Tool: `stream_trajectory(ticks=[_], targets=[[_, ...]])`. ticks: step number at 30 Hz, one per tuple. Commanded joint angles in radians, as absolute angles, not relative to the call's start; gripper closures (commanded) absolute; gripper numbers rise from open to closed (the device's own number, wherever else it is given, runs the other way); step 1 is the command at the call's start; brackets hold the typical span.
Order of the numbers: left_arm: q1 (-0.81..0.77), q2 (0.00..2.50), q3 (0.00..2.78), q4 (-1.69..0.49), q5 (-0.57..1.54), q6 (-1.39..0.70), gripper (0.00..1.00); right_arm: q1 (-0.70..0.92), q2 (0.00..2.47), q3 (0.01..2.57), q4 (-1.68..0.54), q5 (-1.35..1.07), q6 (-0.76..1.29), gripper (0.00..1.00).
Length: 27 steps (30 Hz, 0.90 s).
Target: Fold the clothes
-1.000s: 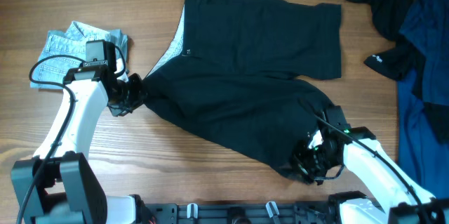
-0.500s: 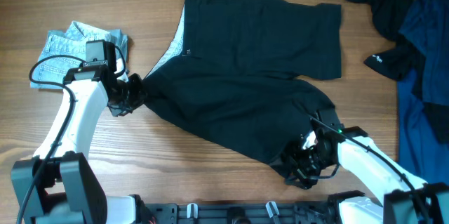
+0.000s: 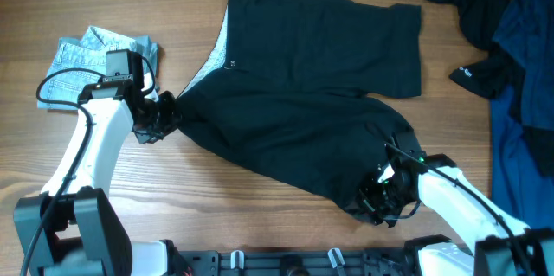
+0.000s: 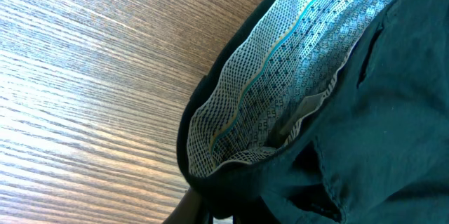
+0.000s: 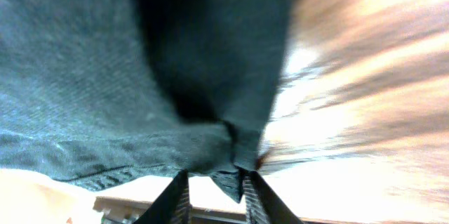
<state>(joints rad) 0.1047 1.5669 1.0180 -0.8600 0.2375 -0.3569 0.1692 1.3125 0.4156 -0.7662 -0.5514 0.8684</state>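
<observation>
Black shorts (image 3: 312,77) lay spread on the tabletop (image 3: 260,224), the lower leg angled toward the near right and pale lining showing at the waistband. Your left gripper (image 3: 164,113) apparently had its jaws clamped on the waistband corner; its wrist view hid most of them. Your right gripper (image 3: 378,200) was still closing its jaws around the lower leg's hem. A denim garment (image 3: 82,55) lay just beside your left arm.
</observation>
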Motion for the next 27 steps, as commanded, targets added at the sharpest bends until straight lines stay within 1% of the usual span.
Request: stream_trajectory(ticks=[1,5,6,11,13,16,18,19,20,21,22,23,24,26,27], targets=[[0.109,1.549,1.008,-0.86,0.266,-0.345,0.9,0.165,1.254,0.435,-0.799,-0.413,0.894,0.8],[0.109,1.549,1.008,-0.861,0.269,-0.345,0.9,0.165,1.251,0.435,-0.801,-0.381,0.9,0.8],[0.109,1.549,1.008,-0.861,0.27,-0.345,0.9,0.165,1.251,0.435,-0.799,-0.381,0.896,0.96],[0.109,1.549,1.008,-0.861,0.269,-0.345,0.89,0.165,1.238,0.459,-0.771,-0.363,0.836,0.96],[0.109,1.549,1.008,-0.861,0.269,-0.345,0.89,0.165,1.206,0.53,-0.824,-0.303,0.835,0.96],[0.109,1.549,1.008,-0.861,0.269,-0.345,0.89,0.164,1.152,0.653,-0.948,-0.117,0.838,0.96],[0.109,1.549,1.008,-0.861,0.269,-0.345,0.89,0.164,1.135,0.702,-0.999,-0.047,0.84,0.96],[0.109,1.549,1.008,-0.861,0.27,-0.345,0.88,0.164,1.134,0.709,-1.004,-0.045,0.84,0.96],[0.109,1.549,1.008,-0.861,0.27,-0.345,0.87,0.164,1.135,0.709,-1.006,-0.109,0.838,0.95],[0.109,1.549,1.008,-0.861,0.269,-0.345,0.85,0.164,1.138,0.709,-1.007,-0.223,0.812,0.91],[0.109,1.549,1.008,-0.86,0.269,-0.345,0.82,0.166,1.141,0.709,-1.005,-0.35,0.772,0.71],[0.109,1.549,1.008,-0.857,0.269,-0.345,0.81,0.171,1.143,0.707,-1.007,-0.416,0.757,0.59],[0.109,1.549,1.008,-0.857,0.269,-0.345,0.79,0.182,1.147,0.704,-1.008,-0.455,0.759,0.49],[0.109,1.549,1.008,-0.856,0.27,-0.345,0.76,0.234,1.179,0.685,-1.002,-0.46,0.783,0.35],[0.109,1.549,1.008,-0.857,0.27,-0.345,0.76,0.26,1.208,0.669,-0.988,-0.464,0.785,0.35]])
